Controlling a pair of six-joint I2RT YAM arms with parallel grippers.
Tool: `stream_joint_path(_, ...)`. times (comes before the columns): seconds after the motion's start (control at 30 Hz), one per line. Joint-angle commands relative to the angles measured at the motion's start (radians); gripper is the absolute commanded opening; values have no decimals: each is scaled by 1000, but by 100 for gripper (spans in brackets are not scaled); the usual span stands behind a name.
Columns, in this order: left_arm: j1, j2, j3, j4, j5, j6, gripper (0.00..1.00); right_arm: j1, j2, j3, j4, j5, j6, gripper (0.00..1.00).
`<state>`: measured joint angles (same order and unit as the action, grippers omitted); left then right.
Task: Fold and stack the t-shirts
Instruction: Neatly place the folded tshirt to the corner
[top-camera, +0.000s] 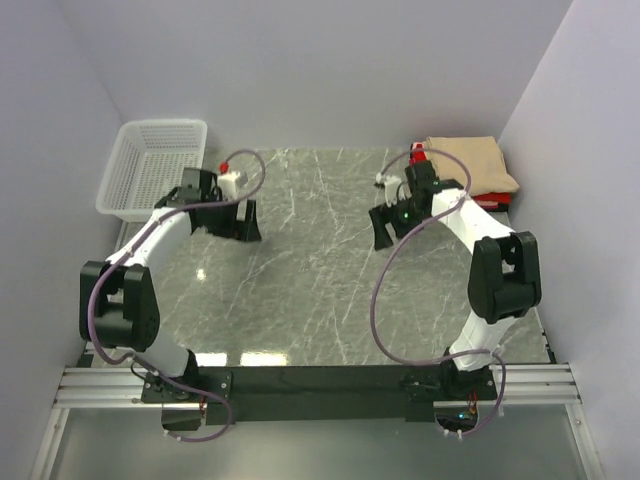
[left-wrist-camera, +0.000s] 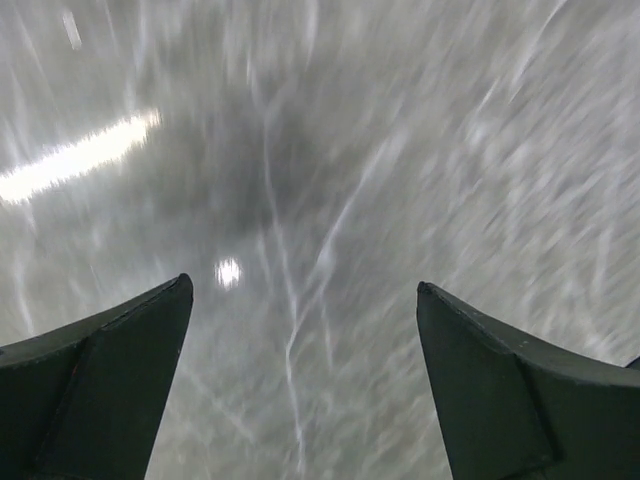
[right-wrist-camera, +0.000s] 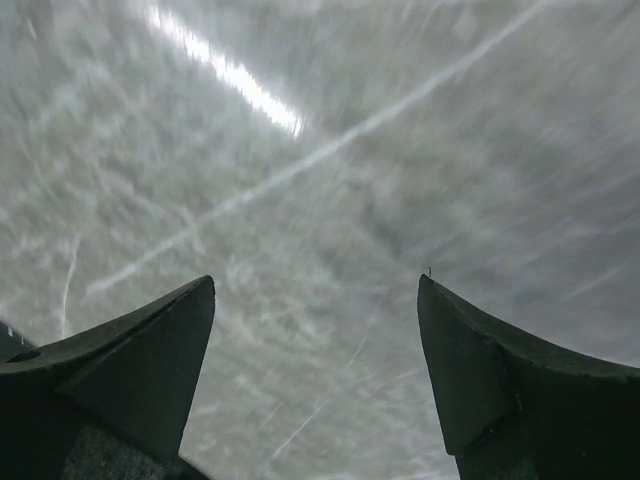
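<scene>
The tan t-shirt (top-camera: 472, 163) lies folded at the back right corner of the table, on top of the folded red t-shirt (top-camera: 487, 199), of which only an edge shows. My right gripper (top-camera: 384, 226) is open and empty, just left of the stack, over bare marble. My left gripper (top-camera: 238, 221) is open and empty at the left middle of the table. Both wrist views show only blurred marble between spread fingers, in the left wrist view (left-wrist-camera: 110, 390) and in the right wrist view (right-wrist-camera: 140, 380).
A white plastic mesh basket (top-camera: 156, 165) stands at the back left corner, next to my left arm. White walls close the table on the left, back and right. The grey marble tabletop (top-camera: 310, 290) lies between the arms.
</scene>
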<state>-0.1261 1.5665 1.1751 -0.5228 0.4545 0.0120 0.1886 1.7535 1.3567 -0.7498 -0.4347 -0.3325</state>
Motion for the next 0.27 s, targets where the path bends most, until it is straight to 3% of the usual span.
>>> stream_joint_path(0.0, -1, -85, -110, -8, -77, 75, 100, 26, -127, -94, 59, 17, 10, 88)
stream_joint_path(0.23, -1, -221, -198, 21, -151, 112, 99, 38, -230, -182, 99, 45, 53, 88)
